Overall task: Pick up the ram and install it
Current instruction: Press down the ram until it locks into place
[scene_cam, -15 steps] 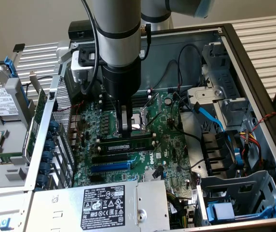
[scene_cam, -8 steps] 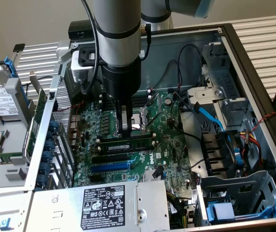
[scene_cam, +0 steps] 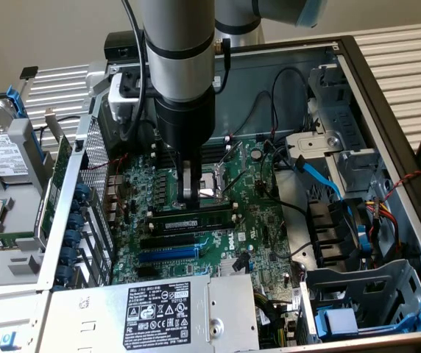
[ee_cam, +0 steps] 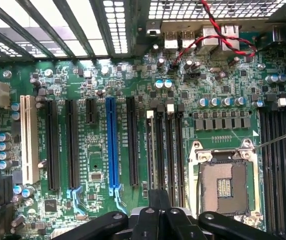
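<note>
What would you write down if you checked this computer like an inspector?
Surface: green motherboard lying inside an open computer case.
Job's things: ram standing along a black slot beside the processor socket.
Clutter: hard drive lying outside the case, on the exterior view's left.
Grippers: gripper shut, pointing down just above the ram; whether it touches cannot be told.
Cables: blue cable beside the motherboard; red and black twisted wires near the rear ports.
Surroundings: slatted tabletop under the case; labelled power supply at the case's near edge.
</note>
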Controlling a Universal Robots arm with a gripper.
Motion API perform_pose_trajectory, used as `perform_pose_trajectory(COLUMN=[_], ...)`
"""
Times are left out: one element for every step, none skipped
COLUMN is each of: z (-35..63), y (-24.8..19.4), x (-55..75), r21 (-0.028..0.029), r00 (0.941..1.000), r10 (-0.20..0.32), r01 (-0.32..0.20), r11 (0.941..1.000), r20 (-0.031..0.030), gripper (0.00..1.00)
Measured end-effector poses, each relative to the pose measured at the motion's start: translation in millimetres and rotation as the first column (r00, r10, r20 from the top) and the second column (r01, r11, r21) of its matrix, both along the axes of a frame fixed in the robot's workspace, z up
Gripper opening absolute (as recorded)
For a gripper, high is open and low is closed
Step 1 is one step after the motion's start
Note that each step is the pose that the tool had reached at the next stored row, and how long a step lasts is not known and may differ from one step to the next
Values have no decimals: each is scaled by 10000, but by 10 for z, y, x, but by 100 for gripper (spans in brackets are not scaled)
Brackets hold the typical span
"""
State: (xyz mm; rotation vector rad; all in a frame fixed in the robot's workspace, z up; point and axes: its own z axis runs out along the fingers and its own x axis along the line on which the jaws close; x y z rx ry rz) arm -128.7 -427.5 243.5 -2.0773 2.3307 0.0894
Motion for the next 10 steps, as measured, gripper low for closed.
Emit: perform_pose_trajectory(z=[0,0,0,0,0,0,0,0,0,0], y=[0,0,0,0,0,0,0,0,0,0], x=[0,0,0,0,0,0,0,0,0,0], r21=[0,0,-1,0,0,-1,0,-1,0,0], r00=[9999,9996,9991,9983,9973,9961,9946,9928,9911,9891], r10=[-134,-272,-429,-581,-730,-882,-1039,-1194,-1329,-1470], r01=[134,272,429,581,730,882,1039,1194,1329,1470], r11=[9999,9996,9991,9983,9973,9961,9946,9928,9911,9891], r20=[0,0,0,0,-1,0,0,0,0,0], gripper=[11,11,11,11,11,11,11,11,11,11])
